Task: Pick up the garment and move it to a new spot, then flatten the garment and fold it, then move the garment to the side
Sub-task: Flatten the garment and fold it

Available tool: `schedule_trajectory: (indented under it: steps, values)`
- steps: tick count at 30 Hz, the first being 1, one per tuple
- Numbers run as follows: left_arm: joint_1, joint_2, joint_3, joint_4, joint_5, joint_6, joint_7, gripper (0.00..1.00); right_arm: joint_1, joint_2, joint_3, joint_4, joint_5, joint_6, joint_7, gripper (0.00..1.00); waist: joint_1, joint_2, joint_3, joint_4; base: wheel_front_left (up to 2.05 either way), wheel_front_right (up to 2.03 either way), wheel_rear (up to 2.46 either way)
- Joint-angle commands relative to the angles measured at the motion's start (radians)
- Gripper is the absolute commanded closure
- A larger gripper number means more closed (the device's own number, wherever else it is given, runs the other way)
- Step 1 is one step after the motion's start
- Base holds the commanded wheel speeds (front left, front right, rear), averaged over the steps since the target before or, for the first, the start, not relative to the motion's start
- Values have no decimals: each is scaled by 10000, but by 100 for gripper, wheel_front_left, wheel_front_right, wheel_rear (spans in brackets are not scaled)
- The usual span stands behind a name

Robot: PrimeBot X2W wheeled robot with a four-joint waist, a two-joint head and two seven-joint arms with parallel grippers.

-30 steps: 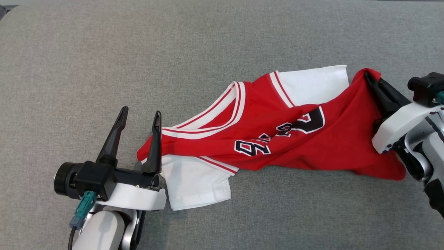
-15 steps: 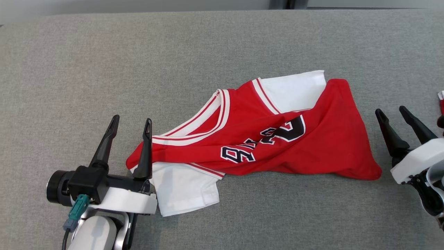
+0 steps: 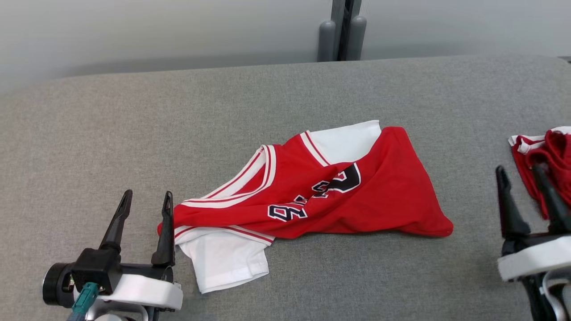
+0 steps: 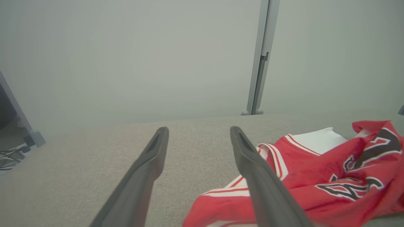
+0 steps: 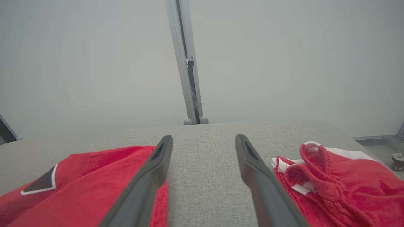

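Between our left tool and right tool, both released, the crumpled red-and-white fabric jersey seems placed; flattening, folding and moving aside remain.

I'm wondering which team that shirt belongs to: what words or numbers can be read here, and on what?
"2", probably, half folded away: big black figure on the red jersey.
Smaller black letters beside it: too creased to read.
No other writing visible.
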Motion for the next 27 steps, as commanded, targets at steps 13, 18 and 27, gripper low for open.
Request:
schedule_trajectory:
  steps: [13,18,27]
  values:
    - [1096,277,77,-306,-169,343,414,0,2818,2110,-1226,-3113,-2781,1,1447,0,0,-1,-1178,179,0,0,0]
    - [1286,362,70,-370,-171,433,580,0,3357,2452,-1416,-3717,-3111,1,1803,0,0,-1,-1314,167,0,0,0]
    - [1250,378,-55,-478,-137,550,852,0,3507,2606,-1522,-4130,-3309,1,2103,0,0,-1,-1250,245,0,0,0]
